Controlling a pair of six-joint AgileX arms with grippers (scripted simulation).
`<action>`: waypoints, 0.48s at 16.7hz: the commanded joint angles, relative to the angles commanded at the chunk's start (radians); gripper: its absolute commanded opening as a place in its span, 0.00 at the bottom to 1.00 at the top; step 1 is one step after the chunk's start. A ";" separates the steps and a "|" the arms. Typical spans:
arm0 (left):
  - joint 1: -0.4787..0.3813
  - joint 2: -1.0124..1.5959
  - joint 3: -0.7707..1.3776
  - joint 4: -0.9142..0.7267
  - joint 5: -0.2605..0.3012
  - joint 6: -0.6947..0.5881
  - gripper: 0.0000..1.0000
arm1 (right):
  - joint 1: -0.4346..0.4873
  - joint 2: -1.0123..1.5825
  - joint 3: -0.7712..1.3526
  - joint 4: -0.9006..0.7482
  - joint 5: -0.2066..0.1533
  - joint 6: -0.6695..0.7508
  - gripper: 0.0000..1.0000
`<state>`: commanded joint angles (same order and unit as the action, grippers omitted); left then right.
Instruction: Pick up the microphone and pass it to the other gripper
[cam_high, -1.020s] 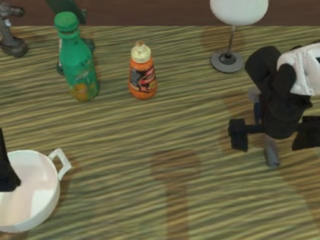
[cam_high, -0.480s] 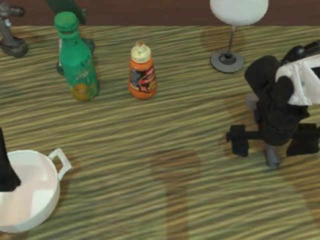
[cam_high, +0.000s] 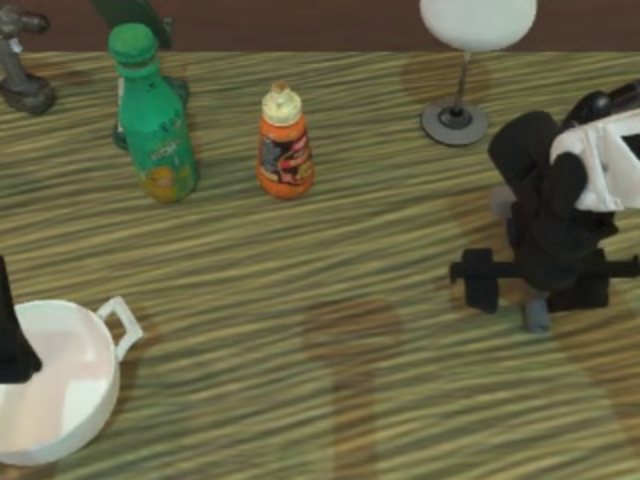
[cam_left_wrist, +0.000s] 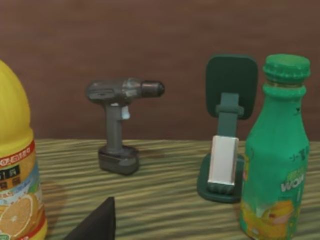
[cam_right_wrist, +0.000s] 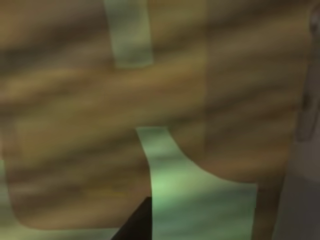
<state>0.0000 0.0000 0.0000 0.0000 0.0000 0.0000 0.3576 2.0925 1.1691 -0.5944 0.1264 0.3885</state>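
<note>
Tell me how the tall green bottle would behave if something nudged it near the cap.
The green bottle stands tall on a narrow base, so it would probably tip rather than slide. Its round body suggests it would then roll across the table. The nearby orange bottle could get knocked.

- From above, the light is even and soft; the table is lit evenly edge to edge, with no glare.
- Soft brown shadows lie on it: a long one at lower centre, a round one by the lamp base.
- My right wrist view is heavily blurred.
- My left wrist view is clear, its back wall dim.
</note>
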 joint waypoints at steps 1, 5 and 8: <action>0.000 0.000 0.000 0.000 0.000 0.000 1.00 | 0.000 0.000 0.000 0.000 0.000 0.000 0.25; 0.000 0.000 0.000 0.000 0.000 0.000 1.00 | 0.000 0.000 0.000 0.000 0.000 0.000 0.00; 0.000 0.000 0.000 0.000 0.000 0.000 1.00 | 0.000 0.000 0.000 0.000 0.000 0.000 0.00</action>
<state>0.0000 0.0000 0.0000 0.0000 0.0000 0.0000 0.3576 2.0925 1.1691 -0.5944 0.1264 0.3885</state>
